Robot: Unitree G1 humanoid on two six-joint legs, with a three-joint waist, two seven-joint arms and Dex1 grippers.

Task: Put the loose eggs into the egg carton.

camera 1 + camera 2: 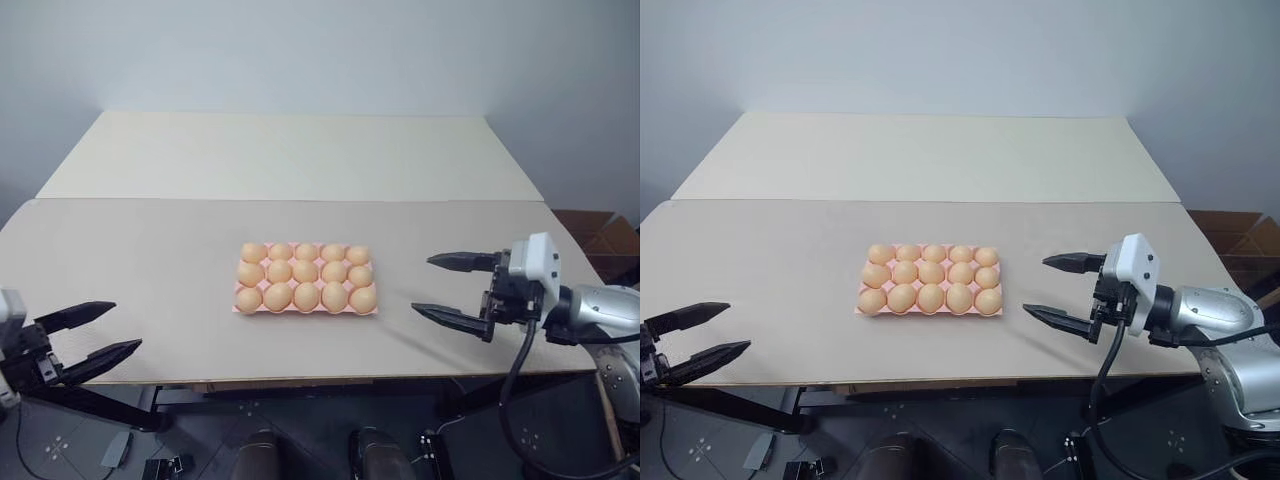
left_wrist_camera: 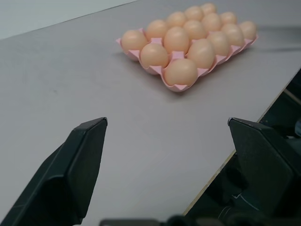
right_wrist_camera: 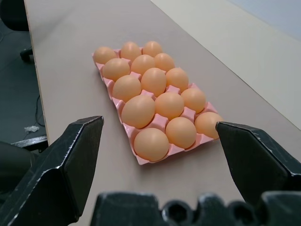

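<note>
The carton (image 1: 305, 300) lies flat near the middle of the bench (image 1: 150, 260), and eggs (image 1: 306, 296) fill all fifteen of its cups. The left pincer (image 1: 100, 330) hangs well off to the carton's left, by the bench's near edge, fingers apart and empty. The right pincer (image 1: 455, 290) hovers to the carton's right, fingers also apart and empty, pointing at the carton.

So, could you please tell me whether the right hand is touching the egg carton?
Apart. In the left eye view, bare table shows between the open right hand and the egg carton; its fingers hold nothing.
</note>
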